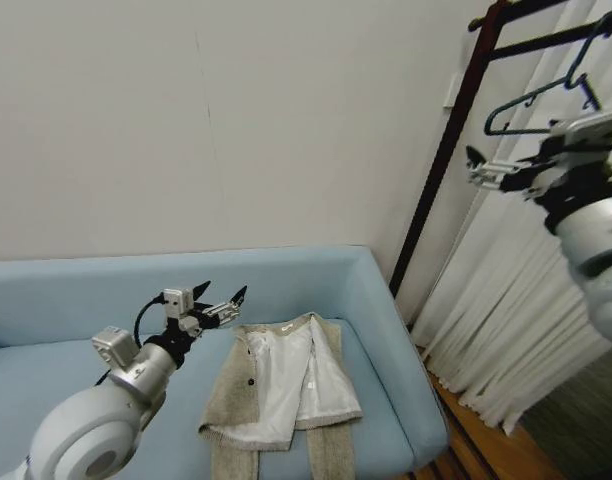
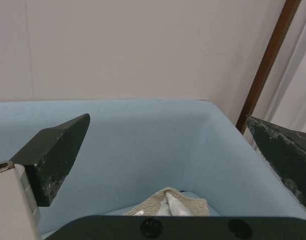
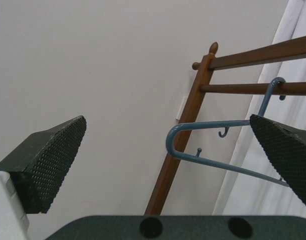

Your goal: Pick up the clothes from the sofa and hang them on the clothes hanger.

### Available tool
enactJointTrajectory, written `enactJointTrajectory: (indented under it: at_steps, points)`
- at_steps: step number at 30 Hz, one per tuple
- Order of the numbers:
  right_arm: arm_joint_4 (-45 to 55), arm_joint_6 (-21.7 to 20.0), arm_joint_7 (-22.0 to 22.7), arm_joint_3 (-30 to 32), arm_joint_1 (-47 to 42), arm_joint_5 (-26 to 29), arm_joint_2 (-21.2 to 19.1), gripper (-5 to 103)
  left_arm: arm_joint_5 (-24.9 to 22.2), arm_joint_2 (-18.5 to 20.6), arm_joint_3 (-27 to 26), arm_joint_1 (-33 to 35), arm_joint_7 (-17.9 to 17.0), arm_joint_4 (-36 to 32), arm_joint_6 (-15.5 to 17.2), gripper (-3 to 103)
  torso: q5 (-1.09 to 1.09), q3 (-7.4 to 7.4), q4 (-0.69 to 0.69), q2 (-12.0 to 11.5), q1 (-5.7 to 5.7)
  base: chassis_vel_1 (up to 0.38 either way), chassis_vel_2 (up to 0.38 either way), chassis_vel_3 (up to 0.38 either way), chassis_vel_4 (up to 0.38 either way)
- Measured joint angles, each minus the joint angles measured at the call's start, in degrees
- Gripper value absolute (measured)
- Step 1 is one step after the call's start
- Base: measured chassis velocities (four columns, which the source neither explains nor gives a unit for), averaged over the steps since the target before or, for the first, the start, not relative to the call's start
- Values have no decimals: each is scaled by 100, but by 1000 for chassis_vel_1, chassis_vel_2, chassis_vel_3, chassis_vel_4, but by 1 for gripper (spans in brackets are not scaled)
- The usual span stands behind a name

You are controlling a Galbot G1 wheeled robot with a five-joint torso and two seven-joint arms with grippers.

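Observation:
A beige knit cardigan [image 1: 281,390] with a white lining lies spread open on the light blue sofa [image 1: 376,330], near its right end; a bit of it [image 2: 168,206] shows in the left wrist view. My left gripper [image 1: 224,305] hovers open above the sofa, just left of the garment's collar, holding nothing. My right gripper [image 1: 486,168] is raised high on the right, open and holding nothing. It sits just below a blue wire hanger [image 1: 546,95] on the dark wooden rack [image 1: 441,150]. In the right wrist view the hanger [image 3: 213,145] hangs from the rack's lower bar [image 3: 243,89].
White curtains [image 1: 506,330] hang behind the rack on the right. A plain wall [image 1: 206,120] backs the sofa. Wooden floor [image 1: 466,445] shows by the sofa's right end.

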Motion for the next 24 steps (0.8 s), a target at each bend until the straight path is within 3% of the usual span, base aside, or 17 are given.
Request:
enactJointTrajectory:
  at_steps: [7,13,24]
  points:
    - [-991,156,-438,-442,738,693,-220,100,12,9,145,-111,90,83,84,100,2,1,1,0,0,0,0,0,0]
    - [-1612,546,-1121,-488,754,778,-412,100,9,74,200,-152,177,169,108,100,2,0,-1,0,0,0,0,0,0]
    - [-1542,639,-1115,-646,637,710,-119,100,5,51,205,37,247,190,150,100,1,1,1,-1,1,0,0,0,0]
